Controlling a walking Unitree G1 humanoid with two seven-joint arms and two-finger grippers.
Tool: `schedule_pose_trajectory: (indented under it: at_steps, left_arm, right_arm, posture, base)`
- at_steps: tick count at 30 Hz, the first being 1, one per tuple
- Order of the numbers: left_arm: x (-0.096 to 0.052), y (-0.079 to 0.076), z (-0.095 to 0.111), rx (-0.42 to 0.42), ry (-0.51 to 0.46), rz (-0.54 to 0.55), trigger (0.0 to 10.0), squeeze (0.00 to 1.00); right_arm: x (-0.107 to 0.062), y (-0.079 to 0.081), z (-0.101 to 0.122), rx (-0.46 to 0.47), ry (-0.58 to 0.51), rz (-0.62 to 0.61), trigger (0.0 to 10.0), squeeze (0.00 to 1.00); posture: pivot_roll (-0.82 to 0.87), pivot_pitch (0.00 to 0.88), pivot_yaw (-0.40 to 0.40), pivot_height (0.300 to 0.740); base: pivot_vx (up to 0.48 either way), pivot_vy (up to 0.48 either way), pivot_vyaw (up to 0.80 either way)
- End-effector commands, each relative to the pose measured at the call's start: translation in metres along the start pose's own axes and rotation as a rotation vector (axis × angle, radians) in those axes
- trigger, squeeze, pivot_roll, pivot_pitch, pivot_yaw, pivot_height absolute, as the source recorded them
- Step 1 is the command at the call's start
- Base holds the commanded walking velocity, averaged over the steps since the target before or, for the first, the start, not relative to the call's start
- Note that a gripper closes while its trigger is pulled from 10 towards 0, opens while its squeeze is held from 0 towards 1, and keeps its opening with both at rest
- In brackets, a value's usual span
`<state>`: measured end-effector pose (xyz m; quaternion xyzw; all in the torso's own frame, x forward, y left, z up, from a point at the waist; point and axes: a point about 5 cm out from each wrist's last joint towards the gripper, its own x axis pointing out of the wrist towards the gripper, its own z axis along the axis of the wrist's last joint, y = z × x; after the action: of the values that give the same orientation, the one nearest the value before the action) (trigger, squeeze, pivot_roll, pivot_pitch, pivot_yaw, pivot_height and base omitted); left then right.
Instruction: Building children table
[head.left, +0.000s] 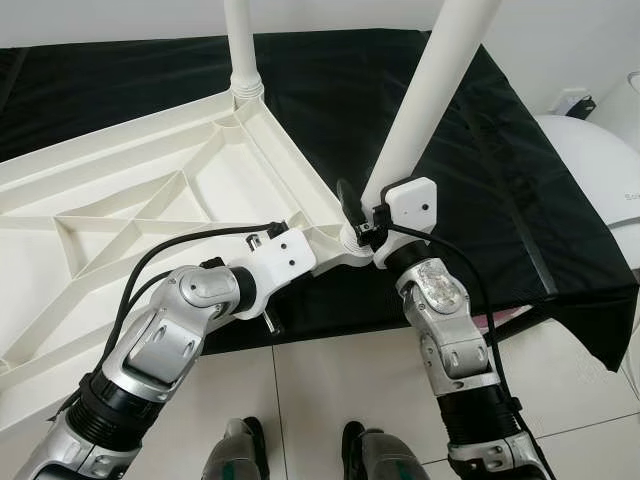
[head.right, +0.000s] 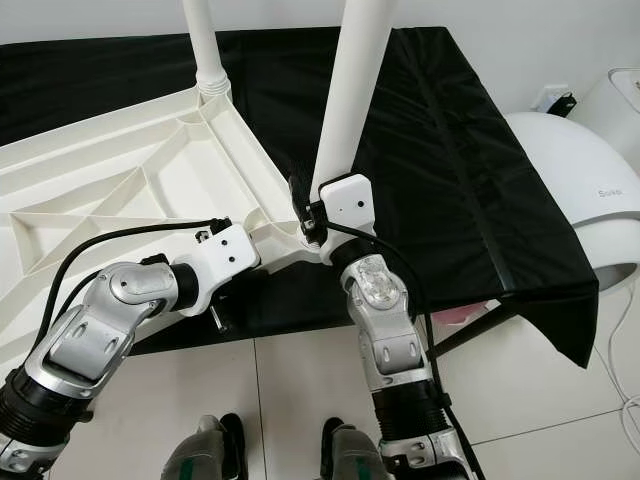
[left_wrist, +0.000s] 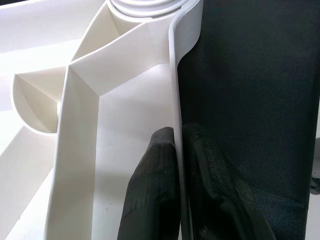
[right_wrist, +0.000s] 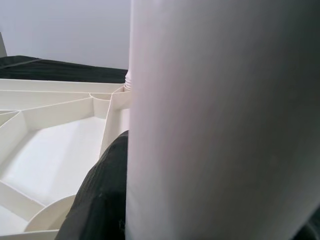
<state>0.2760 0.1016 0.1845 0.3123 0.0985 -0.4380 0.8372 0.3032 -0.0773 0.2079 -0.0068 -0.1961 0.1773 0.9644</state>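
A bench draped in black cloth is seen against a pale wall, with a floor of large light tiles below it. A rounded white appliance is placed just beside the bench on the robot's right, and a plug is set in the wall behind it. A corner of the cloth is left hanging off the near right edge of the bench.

The white plastic tabletop is laid upside down on the bench, so that its ribbed underside is shown. A white leg is stood upright in the far corner socket. A second white leg is set at the near corner, tilted slightly toward the right.

The left gripper is placed at the near rim of the tabletop; its jaws are closed on the thin rim wall, with one black finger inside the rim and the other outside, against the cloth. The right gripper is placed at the base of the second leg, and its jaws are clamped around that leg, a black finger being pressed to its side.
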Motion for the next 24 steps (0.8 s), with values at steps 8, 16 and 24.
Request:
schedule_pose_trajectory:
  at_steps: [8,16,24]
  left_arm:
    - [0.0026,-0.0027,0.0017,0.007,-0.003,-0.002,10.0,0.00]
    - [0.0030,-0.0032,0.0027,0.008,-0.005,-0.003,10.0,0.00]
    - [0.0027,-0.0028,0.0032,0.007,-0.005,-0.003,10.0,0.00]
  right_arm:
    - [-0.0084,-0.0018,-0.0145,0.002,0.080,-0.068,10.0,0.00]
    - [-0.0097,-0.0062,-0.0154,-0.028,0.083,-0.178,10.0,0.00]
    - [-0.0087,-0.0067,-0.0143,-0.043,0.083,-0.231,10.0,0.00]
  posture:
    - [-0.10,0.234,-0.036,0.740]
    - [-0.10,0.234,-0.035,0.740]
    - [-0.09,0.241,-0.034,0.740]
  base:
    - [0.000,0.000,0.00]
    - [0.000,0.000,0.00]
    - [0.000,0.000,0.00]
